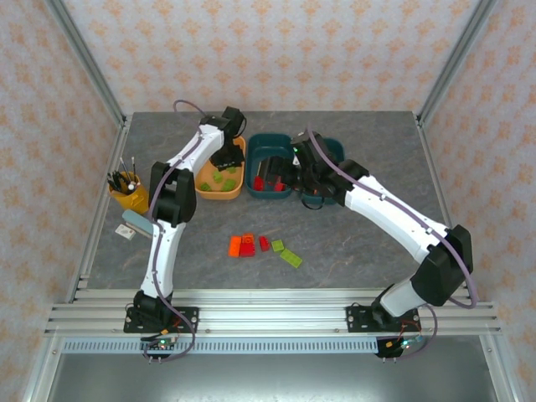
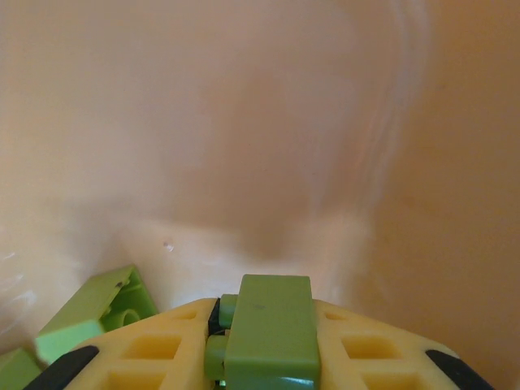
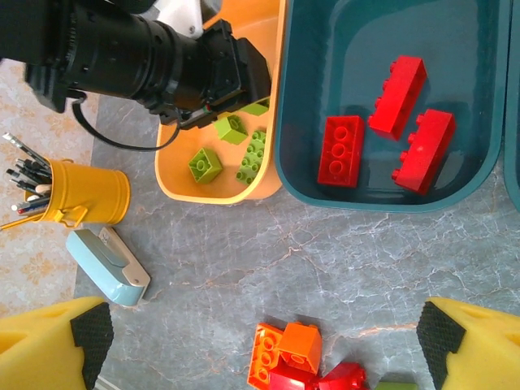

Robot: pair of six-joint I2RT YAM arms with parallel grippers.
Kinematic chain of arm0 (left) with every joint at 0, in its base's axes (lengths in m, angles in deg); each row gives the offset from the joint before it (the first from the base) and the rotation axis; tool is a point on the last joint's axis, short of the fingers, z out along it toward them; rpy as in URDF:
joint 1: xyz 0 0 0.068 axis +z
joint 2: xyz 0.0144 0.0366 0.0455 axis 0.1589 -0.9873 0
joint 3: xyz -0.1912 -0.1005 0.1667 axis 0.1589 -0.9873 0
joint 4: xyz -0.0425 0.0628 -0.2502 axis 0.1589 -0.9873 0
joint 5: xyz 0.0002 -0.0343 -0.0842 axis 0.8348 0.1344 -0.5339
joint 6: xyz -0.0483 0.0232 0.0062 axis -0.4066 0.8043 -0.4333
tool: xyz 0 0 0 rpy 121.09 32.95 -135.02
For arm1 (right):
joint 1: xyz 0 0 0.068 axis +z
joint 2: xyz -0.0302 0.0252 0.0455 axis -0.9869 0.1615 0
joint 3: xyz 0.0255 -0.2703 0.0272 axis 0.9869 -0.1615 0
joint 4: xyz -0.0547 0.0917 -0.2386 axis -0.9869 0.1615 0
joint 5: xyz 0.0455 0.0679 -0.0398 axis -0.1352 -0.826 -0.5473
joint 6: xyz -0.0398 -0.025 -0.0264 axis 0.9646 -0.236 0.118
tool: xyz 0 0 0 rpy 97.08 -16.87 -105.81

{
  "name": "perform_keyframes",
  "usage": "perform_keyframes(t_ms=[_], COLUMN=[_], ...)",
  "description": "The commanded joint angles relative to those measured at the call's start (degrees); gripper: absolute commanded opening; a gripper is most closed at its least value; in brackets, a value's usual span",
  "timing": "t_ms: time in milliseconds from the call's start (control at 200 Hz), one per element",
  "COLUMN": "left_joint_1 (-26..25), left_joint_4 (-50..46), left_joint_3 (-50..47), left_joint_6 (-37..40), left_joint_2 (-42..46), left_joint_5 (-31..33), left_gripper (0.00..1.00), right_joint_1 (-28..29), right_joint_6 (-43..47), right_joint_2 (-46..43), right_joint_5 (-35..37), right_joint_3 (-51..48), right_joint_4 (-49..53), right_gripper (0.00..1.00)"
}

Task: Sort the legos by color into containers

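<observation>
My left gripper [image 2: 268, 315] is shut on a lime green lego [image 2: 268, 337], low inside the light orange tray [image 2: 244, 122] beside other green legos [image 2: 97, 307]. In the top view that gripper [image 1: 224, 159] hangs over the orange tray [image 1: 207, 193]. Three red legos [image 3: 341, 152] lie in the near teal tray [image 3: 366, 203]. My right gripper [image 3: 260, 349] stands wide open with nothing in it, above the table in front of the trays. Below it lie loose orange legos [image 3: 284, 353] and red legos [image 3: 341, 380]. The top view shows the loose pile [image 1: 248, 244] with two green legos [image 1: 291, 258].
A second teal tray [image 1: 331, 149] sits right of the first, partly under the right arm. A yellow cup of tools [image 1: 127, 191] and a light blue object [image 1: 138, 224] stand at the left. Metal frame rails border the table.
</observation>
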Motion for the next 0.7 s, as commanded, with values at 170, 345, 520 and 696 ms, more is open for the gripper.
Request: perform_keyframes(t_ms=[170, 345, 520, 696], left_joint_1=[0.6, 0.4, -0.3, -1.5], left_joint_4=[-2.4, -3.2, -1.8, 0.6], left_joint_3=[1.0, 0.6, -7.3, -21.8], left_joint_6=[1.0, 0.0, -0.5, 0.0], left_joint_2=[2.0, 8.7, 20.8, 37.0], left_joint_5=[0.1, 1.8, 2.9, 1.2], left_gripper=[0.52, 0.63, 0.67, 0.70], right_joint_1=[-0.2, -0.1, 3.5, 7.3], right_joint_6=[1.0, 2.9, 5.6, 5.7], right_joint_2=[0.5, 0.9, 1.0, 1.6], right_joint_5=[2.3, 3.5, 6.2, 8.3], right_joint_3=[1.5, 1.7, -0.9, -4.2], right_joint_4=[4.4, 10.0, 13.1, 14.2], right_gripper=[0.97, 0.90, 0.86, 0.81])
